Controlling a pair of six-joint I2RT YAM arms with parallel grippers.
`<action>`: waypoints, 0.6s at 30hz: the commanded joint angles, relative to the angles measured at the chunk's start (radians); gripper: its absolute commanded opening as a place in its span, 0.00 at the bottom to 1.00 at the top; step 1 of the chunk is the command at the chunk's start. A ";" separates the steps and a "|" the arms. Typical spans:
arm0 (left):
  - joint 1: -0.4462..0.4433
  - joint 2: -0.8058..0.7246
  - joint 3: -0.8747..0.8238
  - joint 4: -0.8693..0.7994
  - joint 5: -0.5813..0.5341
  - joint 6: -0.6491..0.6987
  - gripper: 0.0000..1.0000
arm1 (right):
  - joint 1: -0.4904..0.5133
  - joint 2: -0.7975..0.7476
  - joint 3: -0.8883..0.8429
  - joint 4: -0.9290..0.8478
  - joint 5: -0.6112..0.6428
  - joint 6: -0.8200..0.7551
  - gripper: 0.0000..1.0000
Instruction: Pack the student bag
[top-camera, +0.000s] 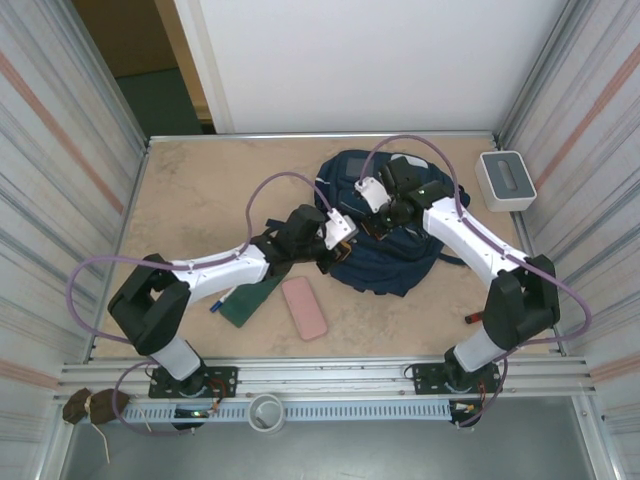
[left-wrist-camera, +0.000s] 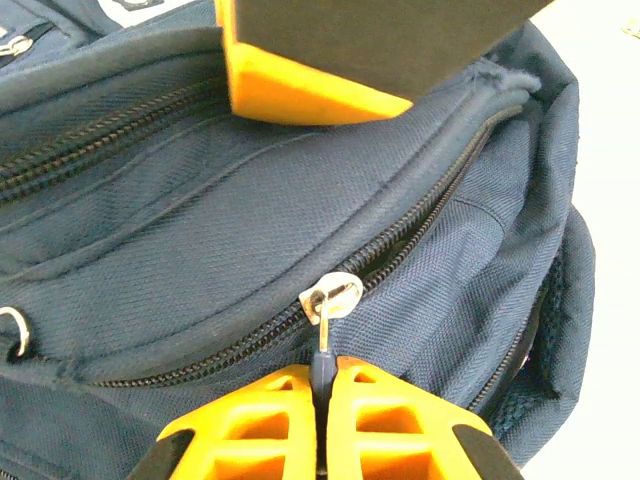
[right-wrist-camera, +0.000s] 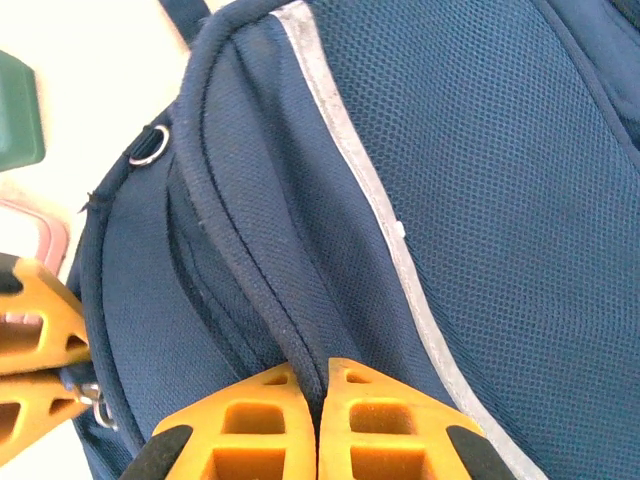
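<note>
Left tool (left-wrist-camera: 322, 385) pinches one zipper pull (left-wrist-camera: 325, 325); right tool (right-wrist-camera: 320, 385) clamps the one student bag (right-wrist-camera: 480, 150).

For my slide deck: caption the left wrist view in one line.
Left hand shut on the zipper pull of the navy student bag, poised to work the zipper.
</note>
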 joint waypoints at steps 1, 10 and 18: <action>0.040 -0.049 -0.015 -0.007 0.027 -0.029 0.00 | 0.029 -0.074 -0.056 0.081 0.041 -0.099 0.00; 0.110 -0.070 -0.037 -0.022 0.080 -0.021 0.00 | 0.031 -0.124 -0.116 0.126 0.024 -0.183 0.00; 0.141 -0.112 -0.057 -0.015 0.215 0.008 0.00 | 0.037 -0.091 -0.102 0.108 0.025 -0.195 0.00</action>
